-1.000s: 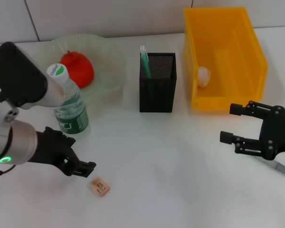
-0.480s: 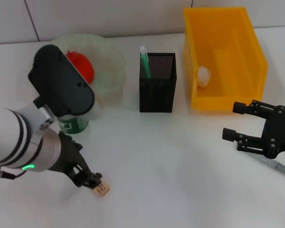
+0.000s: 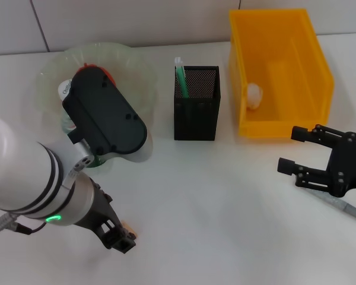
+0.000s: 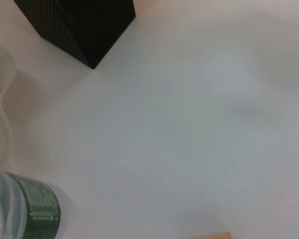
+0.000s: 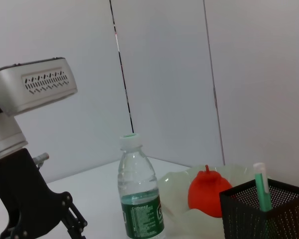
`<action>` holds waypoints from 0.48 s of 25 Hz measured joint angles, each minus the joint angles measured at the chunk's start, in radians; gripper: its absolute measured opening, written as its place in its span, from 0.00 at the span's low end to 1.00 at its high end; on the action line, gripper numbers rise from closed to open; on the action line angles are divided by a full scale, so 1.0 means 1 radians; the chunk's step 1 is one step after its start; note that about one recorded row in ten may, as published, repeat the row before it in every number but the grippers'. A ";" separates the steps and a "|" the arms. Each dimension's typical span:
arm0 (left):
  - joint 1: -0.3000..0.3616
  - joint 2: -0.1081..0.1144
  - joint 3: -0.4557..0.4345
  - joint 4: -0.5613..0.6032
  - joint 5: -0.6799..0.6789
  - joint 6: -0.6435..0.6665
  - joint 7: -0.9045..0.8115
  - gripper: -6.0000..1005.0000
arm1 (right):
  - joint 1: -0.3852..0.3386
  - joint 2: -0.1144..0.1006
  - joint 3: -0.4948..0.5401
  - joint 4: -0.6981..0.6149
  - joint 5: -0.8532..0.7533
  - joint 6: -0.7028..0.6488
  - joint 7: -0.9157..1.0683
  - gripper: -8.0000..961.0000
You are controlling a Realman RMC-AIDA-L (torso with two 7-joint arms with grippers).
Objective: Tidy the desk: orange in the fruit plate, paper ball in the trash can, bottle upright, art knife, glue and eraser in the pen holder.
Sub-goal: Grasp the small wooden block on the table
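Head view: the left end effector [image 3: 120,238] is hovering over the eraser [image 3: 128,227] on the white surface [image 3: 225,208]; its grip cannot be told. The right end effector [image 3: 311,157] is hovering released beside the yellow bin [image 3: 279,71].

Left wrist view: open surface is surrounding the eraser [image 4: 209,235], with the pen holder [image 4: 79,25] well beyond.

Right wrist view: the bottle [image 5: 138,189] is standing upright before grey wall panels [image 5: 164,74].
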 joint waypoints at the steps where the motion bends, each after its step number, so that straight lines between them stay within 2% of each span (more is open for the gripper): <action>1: -0.001 0.000 0.001 -0.008 0.000 -0.007 -0.012 0.79 | 0.004 -0.001 0.004 0.006 0.000 -0.001 0.000 0.80; 12: -0.015 0.000 0.004 -0.071 0.000 -0.042 -0.051 0.79 | 0.009 0.000 0.005 0.027 0.000 -0.007 -0.010 0.80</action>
